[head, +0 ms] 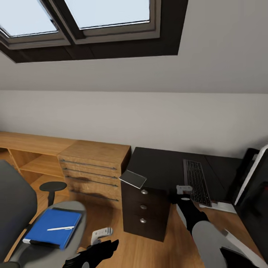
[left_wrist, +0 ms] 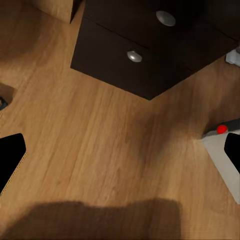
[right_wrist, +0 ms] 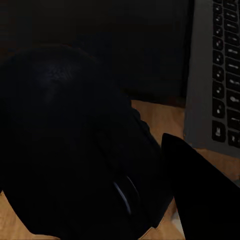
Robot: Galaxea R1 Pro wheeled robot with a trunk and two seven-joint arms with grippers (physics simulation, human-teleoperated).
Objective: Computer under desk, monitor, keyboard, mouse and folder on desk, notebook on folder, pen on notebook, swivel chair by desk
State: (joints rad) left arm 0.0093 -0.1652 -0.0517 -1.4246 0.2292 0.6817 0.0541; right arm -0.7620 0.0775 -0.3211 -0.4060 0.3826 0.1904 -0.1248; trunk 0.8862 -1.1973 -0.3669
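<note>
Mouse: the black mouse (right_wrist: 75, 145) looms closest in the right wrist view, seemingly clasped by the right gripper (head: 181, 197) over the front edge of the table (head: 160, 167); 1 dark finger (right_wrist: 200, 190) presses beside it, so I judge it held for placing.
Keyboard: the keyboard (head: 197, 182) lies on the table just beyond the mouse, before the monitor (head: 257, 186).
Likely reason: the mouse belongs beside that keyboard.
Left gripper: the left gripper (head: 97, 250) hangs low over the wooden floor (left_wrist: 100, 150), fingers spread wide, holding nothing.
Chair: the swivel chair (head: 22, 208) carries the blue folder (head: 54, 227) with the pen (head: 60, 228) on top, near the left fingers.
Notebook: a grey notebook (head: 133, 179) rests on the dark drawers (head: 145, 212).
</note>
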